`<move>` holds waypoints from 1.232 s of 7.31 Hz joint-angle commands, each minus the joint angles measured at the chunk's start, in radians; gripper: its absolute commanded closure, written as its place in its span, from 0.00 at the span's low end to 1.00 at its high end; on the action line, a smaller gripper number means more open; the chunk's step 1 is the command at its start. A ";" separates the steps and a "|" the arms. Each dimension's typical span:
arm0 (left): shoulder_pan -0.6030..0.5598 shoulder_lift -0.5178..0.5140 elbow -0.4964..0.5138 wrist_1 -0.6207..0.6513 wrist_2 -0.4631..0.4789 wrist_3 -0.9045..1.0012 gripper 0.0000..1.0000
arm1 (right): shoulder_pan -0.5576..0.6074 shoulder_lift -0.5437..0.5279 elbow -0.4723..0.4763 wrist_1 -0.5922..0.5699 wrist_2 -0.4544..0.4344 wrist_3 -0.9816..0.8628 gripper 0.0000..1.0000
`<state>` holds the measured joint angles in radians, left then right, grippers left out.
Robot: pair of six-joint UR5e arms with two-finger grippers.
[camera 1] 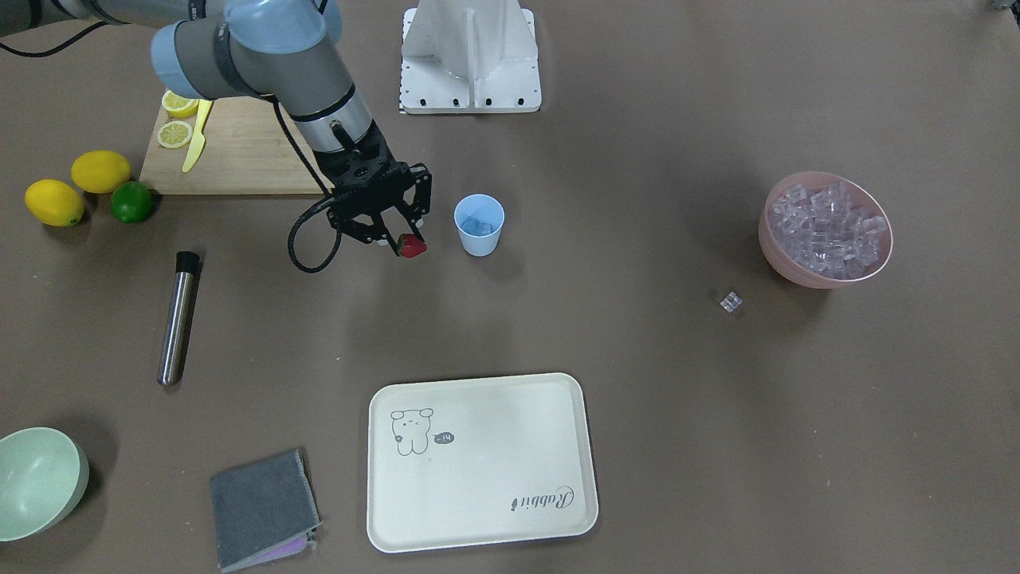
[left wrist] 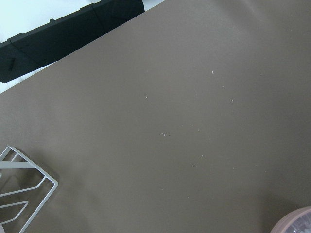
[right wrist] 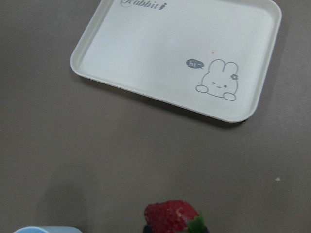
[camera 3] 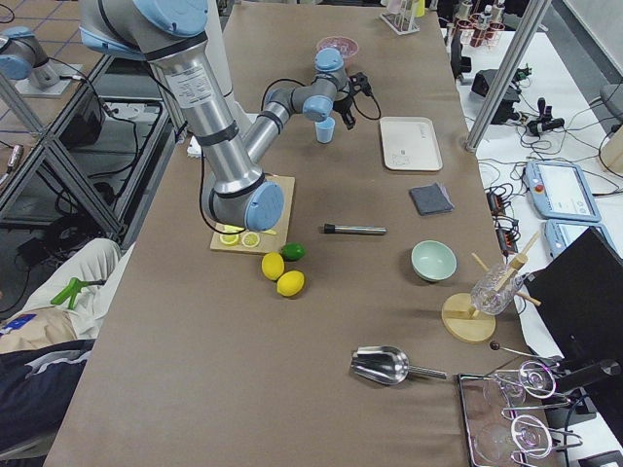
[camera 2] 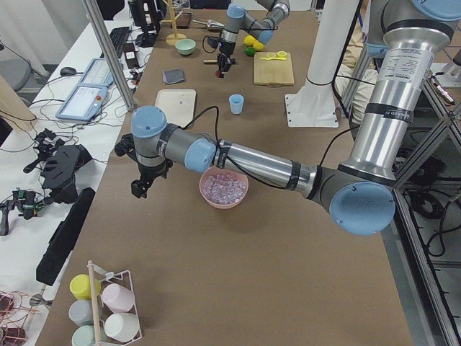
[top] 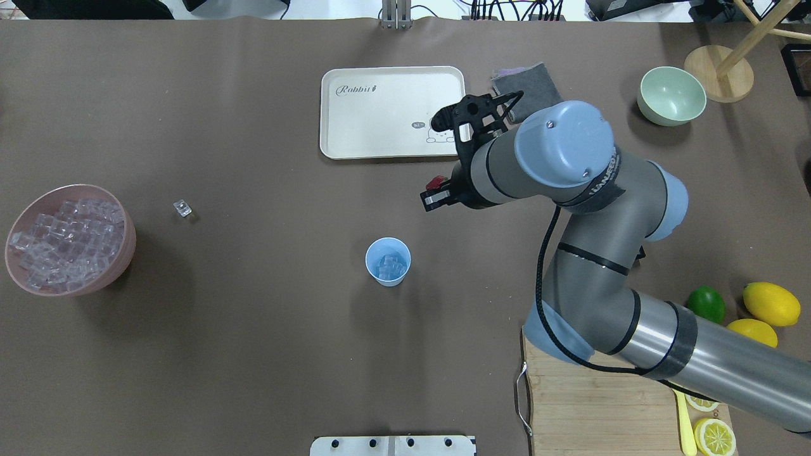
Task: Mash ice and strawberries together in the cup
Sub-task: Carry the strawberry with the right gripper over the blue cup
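Overhead exterior view: a brown table [top: 253,354] carries a cream tray [top: 380,95] at its far side. A pink bowl [top: 128,250] heaped with ice [top: 63,244] stands on the robot's left, with one loose cube [top: 182,208] near it. The light-blue cup [camera 1: 479,243] stands mid-table with a few cubes inside. On the robot's right lie a cutting board [camera 1: 239,151], two lemons [camera 1: 100,171], a lime [camera 1: 131,202] and a metal cylinder [camera 1: 177,319]. A white bench [camera 2: 43,90] crowded with gear runs along the table's far side.

The right arm reaches past the board, wrist bent down, and the right gripper [camera 1: 402,239] pinches the strawberry [camera 1: 412,246] at its fingertips, close to the cup but not over it. The left arm stretches out beside the pink bowl with the left gripper [camera 2: 141,186] pointing down. Whether that gripper's fingers are parted I cannot tell.
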<state>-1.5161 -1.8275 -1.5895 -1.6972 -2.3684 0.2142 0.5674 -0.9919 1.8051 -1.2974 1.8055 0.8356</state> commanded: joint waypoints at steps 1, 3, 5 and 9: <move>0.001 -0.001 0.002 -0.001 0.000 0.001 0.03 | -0.084 0.027 -0.001 0.001 -0.066 0.017 1.00; 0.001 -0.001 0.005 -0.001 0.000 0.001 0.03 | -0.138 0.027 -0.003 0.001 -0.101 0.010 1.00; 0.001 0.002 0.003 -0.002 0.000 0.001 0.03 | -0.170 0.022 -0.004 0.000 -0.117 0.016 1.00; 0.001 0.010 0.014 -0.002 0.000 0.002 0.03 | -0.184 0.024 -0.032 0.001 -0.129 0.000 0.99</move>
<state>-1.5156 -1.8226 -1.5769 -1.6996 -2.3685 0.2152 0.3853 -0.9688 1.7804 -1.2968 1.6796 0.8395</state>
